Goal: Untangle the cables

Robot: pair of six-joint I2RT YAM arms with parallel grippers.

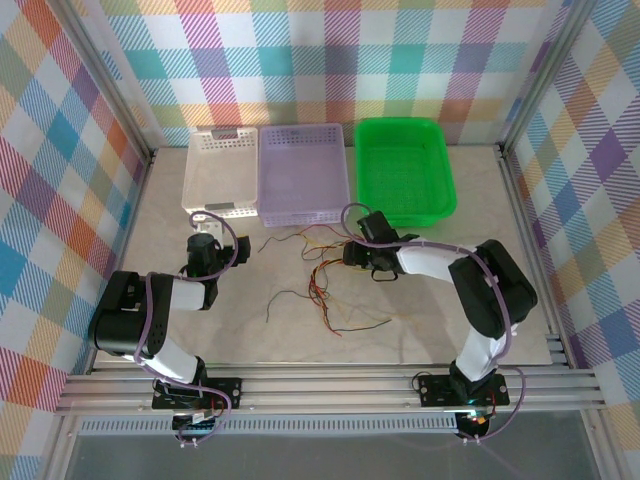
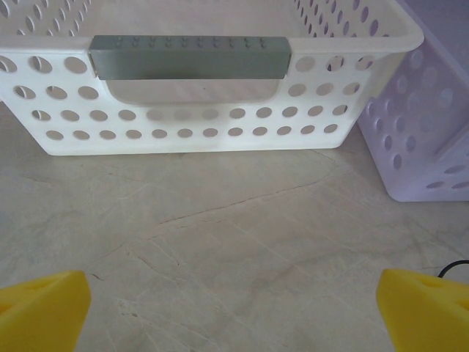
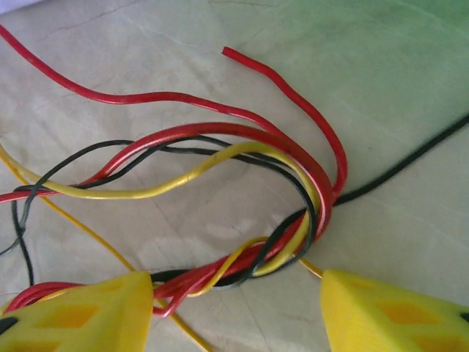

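Sprawling across the table (image 1: 400, 325) in the top view, the cables (image 1: 325, 280) lie by the right gripper (image 1: 352, 256). Left wrist: the left gripper (image 2: 234, 293) spread wide, empty, facing a white basket (image 2: 220, 125). Right wrist: the right gripper (image 3: 234, 293) part-open astride the twisted cables (image 3: 242, 257), one finger (image 3: 88, 315) touching them.

Cables (image 3: 242, 265): smooth, glossy plastic insulation in red, yellow and black. Right gripper fingertips (image 3: 381, 315) and left gripper fingertips (image 2: 40, 312): yellow plastic, matt, slightly grainy. Tabletop (image 2: 242, 242): pale stone-look surface, veined, smooth, low sheen. White basket (image 2: 220, 145): perforated plastic, satin finish, with a matt grey handle strip (image 2: 187, 57). Lilac basket (image 1: 305, 170): same perforated plastic, looks semi-translucent. Green tray (image 1: 400, 218): bright plastic, glossy, translucent. Walls (image 1: 400, 60): checked cloth, matt. Frame rails (image 1: 330, 385): bare metal, brushed look, dull shine.
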